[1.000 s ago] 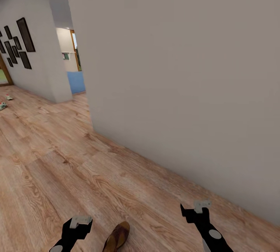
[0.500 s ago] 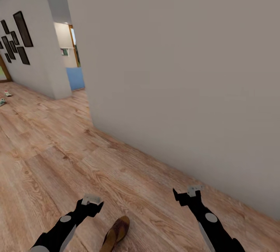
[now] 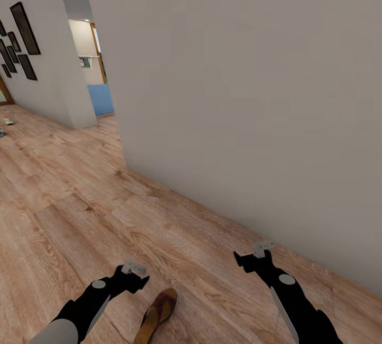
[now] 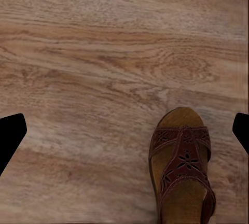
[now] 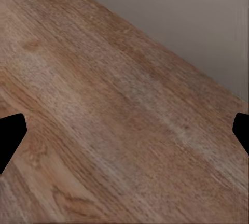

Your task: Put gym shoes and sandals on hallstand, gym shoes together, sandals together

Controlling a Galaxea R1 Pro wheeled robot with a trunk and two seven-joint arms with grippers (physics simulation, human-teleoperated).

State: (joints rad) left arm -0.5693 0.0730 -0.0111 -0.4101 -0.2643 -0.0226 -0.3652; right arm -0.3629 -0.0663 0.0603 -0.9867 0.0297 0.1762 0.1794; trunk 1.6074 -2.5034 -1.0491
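One brown sandal (image 3: 157, 314) with dark maroon straps lies on the wood-plank corridor floor (image 3: 79, 211) at the near edge of the head view, between my two arms. My left gripper (image 3: 138, 278) hovers just left of the sandal's toe. In the left wrist view the left gripper (image 4: 124, 130) is open, with the sandal (image 4: 181, 175) lying off to one side of the gap. My right gripper (image 3: 249, 259) hangs near the wall and is open over bare floor (image 5: 104, 130). Two small pale gym shoes (image 3: 7, 120) lie far down the corridor at the left edge. The hallstand is out of view.
A long grey wall (image 3: 239, 94) runs close along my right side, and its corner (image 3: 121, 147) opens onto a passage with a blue panel (image 3: 102, 99). Dark picture frames (image 3: 21, 36) hang on the far left wall.
The head view has shifted slightly to the right. My left arm has reached forward and right, closer to the sandal's toe. My right arm has also stretched forward a little.
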